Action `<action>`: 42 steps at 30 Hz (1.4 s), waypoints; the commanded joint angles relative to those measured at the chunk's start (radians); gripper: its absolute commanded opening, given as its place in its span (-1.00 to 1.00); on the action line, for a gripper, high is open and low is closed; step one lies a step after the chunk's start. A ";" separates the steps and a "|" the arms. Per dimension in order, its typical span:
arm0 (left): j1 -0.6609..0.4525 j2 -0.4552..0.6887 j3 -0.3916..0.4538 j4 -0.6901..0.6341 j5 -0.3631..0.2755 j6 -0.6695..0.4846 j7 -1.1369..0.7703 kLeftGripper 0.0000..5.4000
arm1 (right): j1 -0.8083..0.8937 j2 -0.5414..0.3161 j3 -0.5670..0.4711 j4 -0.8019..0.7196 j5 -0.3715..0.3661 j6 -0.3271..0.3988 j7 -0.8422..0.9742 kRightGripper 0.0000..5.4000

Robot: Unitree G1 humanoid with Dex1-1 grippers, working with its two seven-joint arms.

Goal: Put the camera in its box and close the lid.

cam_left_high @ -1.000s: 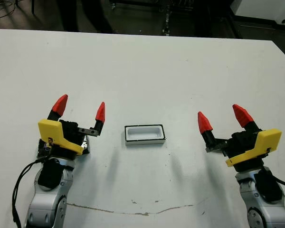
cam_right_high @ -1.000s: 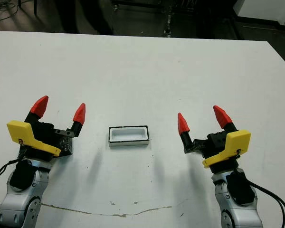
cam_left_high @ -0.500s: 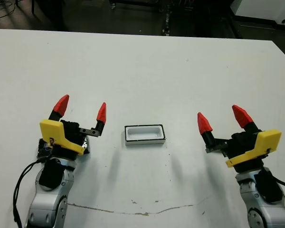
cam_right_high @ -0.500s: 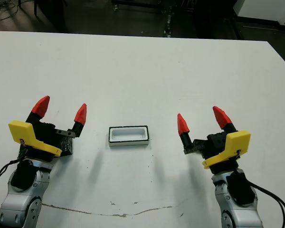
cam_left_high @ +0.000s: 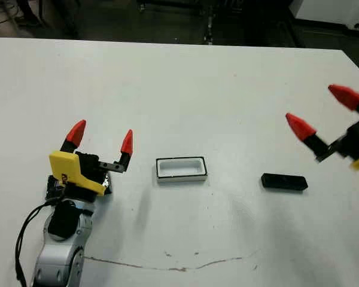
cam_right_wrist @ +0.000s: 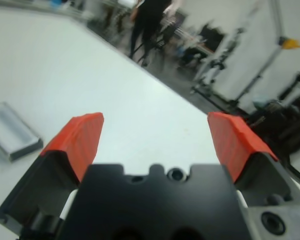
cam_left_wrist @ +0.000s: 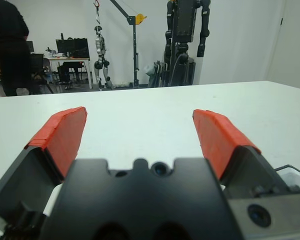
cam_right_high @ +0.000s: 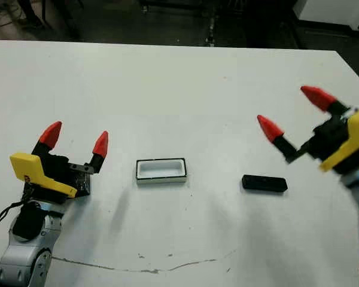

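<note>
The box (cam_left_high: 181, 168), a shallow white tray with a thin black rim, lies open at the table's middle; it also shows as the box (cam_right_wrist: 12, 132) in the right wrist view. The camera (cam_left_high: 284, 182), a small black block, lies flat on the table to the right of the box. My right gripper (cam_left_high: 323, 110) hangs open above and to the right of the camera, holding nothing. My left gripper (cam_left_high: 102, 139) stands open to the left of the box, also with nothing in it. Under it a black glossy edge of the lid (cam_left_high: 106, 184) peeks out; most of the lid is hidden.
A thin crack line (cam_left_high: 179, 266) runs across the table near its front edge. Beyond the far edge stand a person (cam_left_wrist: 7, 45) and lab equipment (cam_left_wrist: 182, 40). A cable (cam_left_high: 21, 239) trails from my left arm.
My right arm has risen and swung up and to the right, uncovering the camera that lay beneath it. The left arm and the box have not moved.
</note>
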 commanded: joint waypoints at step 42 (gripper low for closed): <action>0.000 0.006 0.004 -0.002 0.013 0.015 0.008 1.00 | -0.646 -0.216 0.833 0.667 -0.374 -0.154 0.793 1.00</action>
